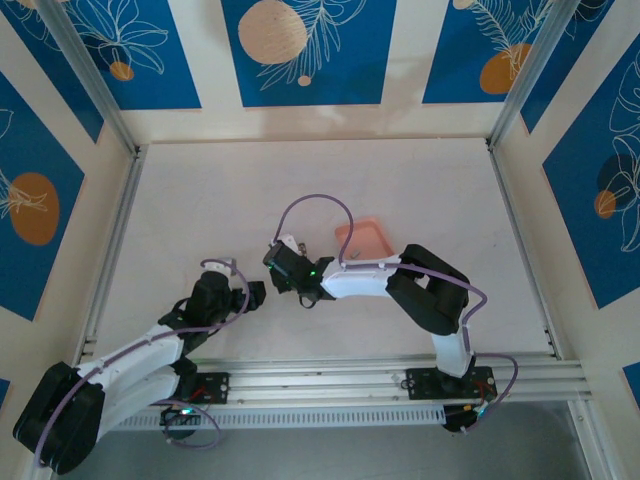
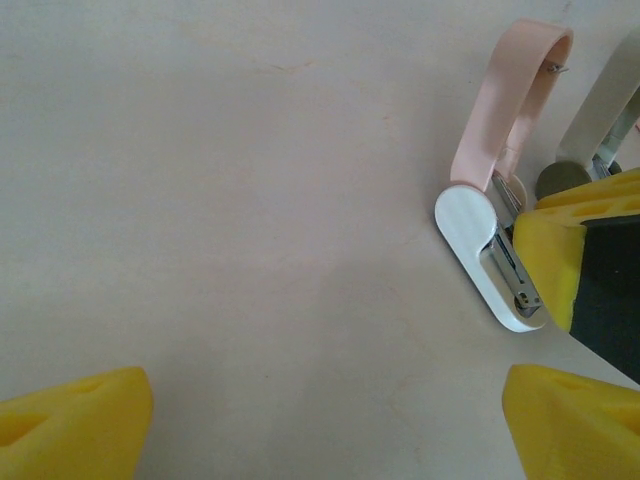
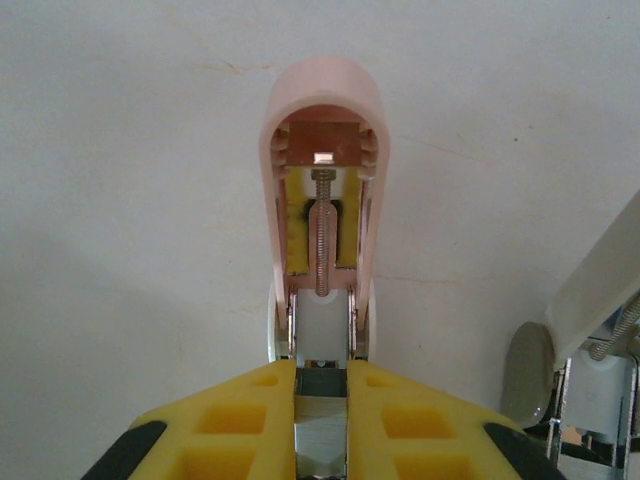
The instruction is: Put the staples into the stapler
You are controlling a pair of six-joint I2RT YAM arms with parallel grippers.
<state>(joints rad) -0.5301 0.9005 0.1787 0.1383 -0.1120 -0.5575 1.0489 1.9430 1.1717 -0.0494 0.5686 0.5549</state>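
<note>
While the right gripper is clenched on the metal magazine of the pink-and-white stapler, that item stands open. Its pink lid is swung up toward 12 o'clock, with the spring exposed along its inside. Its white base lies flat on the table, running toward 5 o'clock in the left wrist view. The right arm's yellow fingers press on either side of the magazine channel.

Left gripper: released, jaws spread wide over bare table. Its yellow fingertips sit at 7 and 5 o'clock of its own view. The held stapler is at 2 o'clock, apart from them.

White-grey stapler: also open, just beside the pink one at its 3 o'clock, with its grey round end down on the table.

Salmon-pink tray: seen from overhead at 2 o'clock of the right wrist, its near edge partly under the right arm.

Staples: too small to make out from overhead. Whether any lie in the tray or in the magazine cannot be told.
</note>
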